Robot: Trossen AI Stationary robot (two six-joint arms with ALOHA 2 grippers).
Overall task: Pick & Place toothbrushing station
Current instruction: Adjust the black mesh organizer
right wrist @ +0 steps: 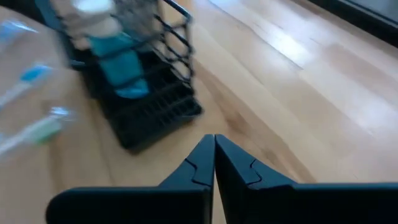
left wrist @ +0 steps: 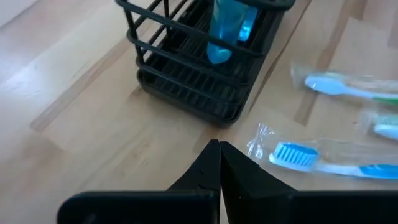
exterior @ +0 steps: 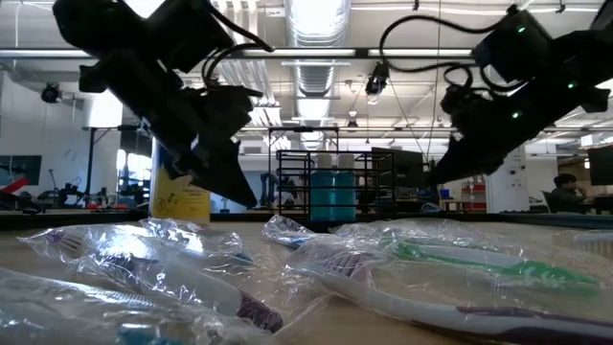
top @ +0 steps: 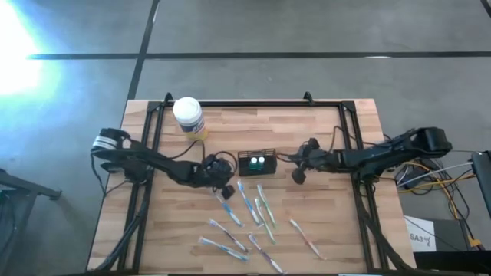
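Both grippers, left [top: 225,189] and right [top: 298,175], fingers pressed together and empty, flank my black wire toothbrushing station [top: 256,162], poised for pickup.

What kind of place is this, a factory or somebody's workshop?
Most likely a robotics lab in a big open hall. Exposed ceiling ducts and strip lights run overhead, a person sits at a far desk, and a wooden table carries two robot arms, wrapped toothbrushes and a black toothbrush holder.

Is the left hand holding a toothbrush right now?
No. In the left wrist view the left hand has its fingers pressed together on nothing, with the nearest wrapped toothbrush lying on the table beside them.
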